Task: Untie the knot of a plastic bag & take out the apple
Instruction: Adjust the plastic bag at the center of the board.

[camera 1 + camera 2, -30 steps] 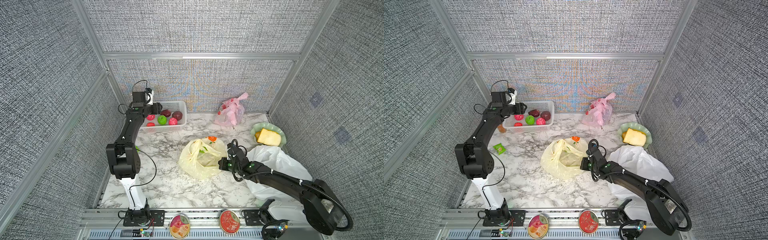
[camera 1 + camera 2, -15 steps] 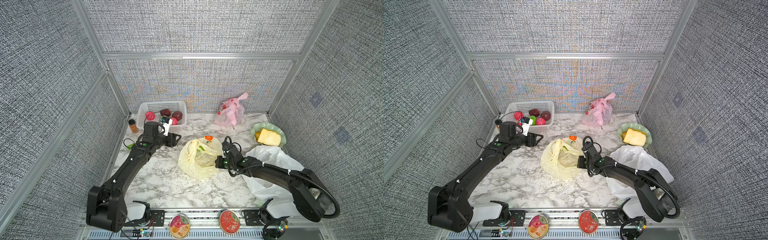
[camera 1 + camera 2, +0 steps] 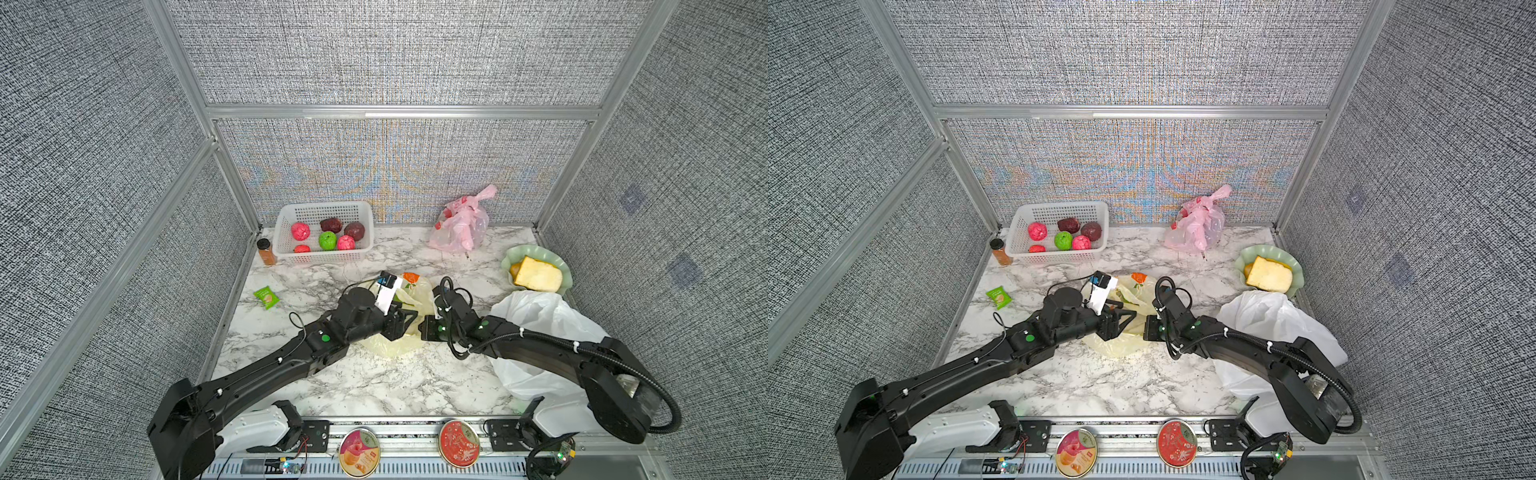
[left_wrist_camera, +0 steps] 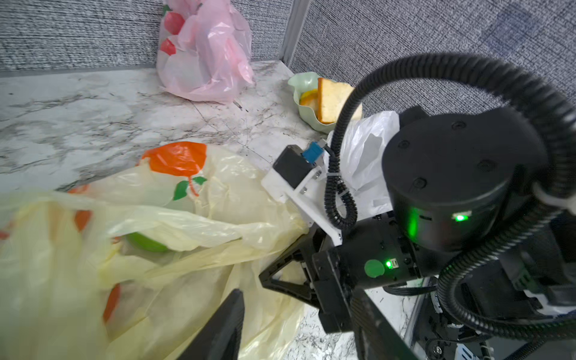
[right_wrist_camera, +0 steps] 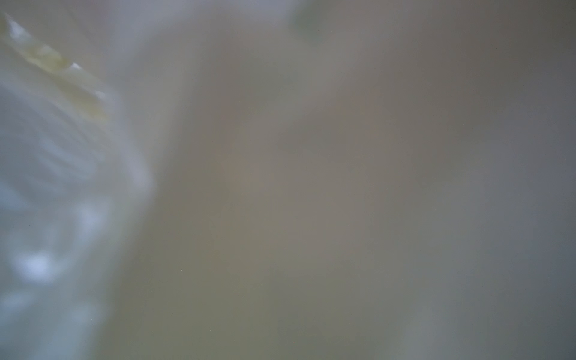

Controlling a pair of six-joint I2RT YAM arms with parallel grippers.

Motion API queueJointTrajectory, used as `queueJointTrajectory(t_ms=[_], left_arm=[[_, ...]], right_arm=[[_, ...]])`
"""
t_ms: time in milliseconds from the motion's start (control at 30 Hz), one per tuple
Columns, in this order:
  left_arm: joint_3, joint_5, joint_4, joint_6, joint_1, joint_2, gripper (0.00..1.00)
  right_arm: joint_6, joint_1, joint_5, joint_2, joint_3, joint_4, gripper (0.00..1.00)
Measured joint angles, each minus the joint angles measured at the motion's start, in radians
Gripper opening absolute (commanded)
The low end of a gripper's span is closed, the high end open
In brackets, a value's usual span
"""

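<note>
**Bag held by the right gripper, apple inside**

The green apple [image 4: 146,243] sits inside the yellow plastic bag [image 3: 390,347]. I only see it through the film in the left wrist view. The bag lies mid-table on the marble table [image 3: 374,386], slumped and crumpled. I cannot pick out the knot.

The right gripper [image 4: 261,277] is at the bag's right edge, its tips together on a fold of the yellow film. A strand of film runs taut from the bag's body to those tips. The apple lies left of them, a little farther into the bag. My right wrist view is nothing but pale blur, with plastic up against the lens.

The left gripper [image 3: 408,318] reaches in from the near left and hangs over the top of the bag, facing the right one. Its fingers [image 4: 224,324] stand well apart with nothing clamped between them. One of them lies over the film, and I cannot tell whether it touches.

Farther out:
- A white plastic bag [image 3: 536,316] is heaped at the right, under the right arm.
- A green dish [image 3: 508,262] with bread sits far right.
- A pink bag [image 3: 459,228] stands at the far wall.
- A white basket [image 3: 328,205] of fruit sits far left, with a spice jar [image 3: 266,251] just beside it.
- A green sachet [image 3: 266,297] lies at the left edge.
</note>
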Motion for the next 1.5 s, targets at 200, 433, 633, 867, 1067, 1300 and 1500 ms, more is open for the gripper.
queueJointTrajectory(t_ms=[200, 433, 633, 867, 1067, 1300, 1500], left_arm=[[-0.024, -0.082, 0.019, 0.004, -0.005, 0.070, 0.56], [-0.133, -0.138, 0.046, -0.027, -0.005, 0.086, 0.56], [-0.266, -0.143, 0.054, -0.107, -0.005, 0.069, 0.56], [-0.352, -0.143, 0.089, -0.169, -0.006, -0.010, 0.56], [-0.344, -0.145, 0.103, -0.170, -0.006, -0.020, 0.56], [-0.328, -0.132, 0.142, -0.193, -0.006, 0.016, 0.56], [-0.327, -0.106, 0.192, -0.217, -0.006, 0.054, 0.56]], right_arm=[[0.046, 0.000, -0.001, -0.037, -0.042, 0.025, 0.00], [0.079, 0.000, -0.017, -0.046, -0.047, 0.076, 0.00], [0.091, 0.006, -0.030, -0.072, -0.045, 0.082, 0.63], [0.006, 0.033, 0.143, -0.175, 0.073, -0.130, 0.94], [-0.118, 0.107, 0.316, -0.110, 0.238, -0.295, 0.99], [-0.310, 0.216, 0.514, 0.085, 0.443, -0.420, 0.99], [-0.453, 0.216, 0.585, 0.208, 0.532, -0.472, 0.99]])
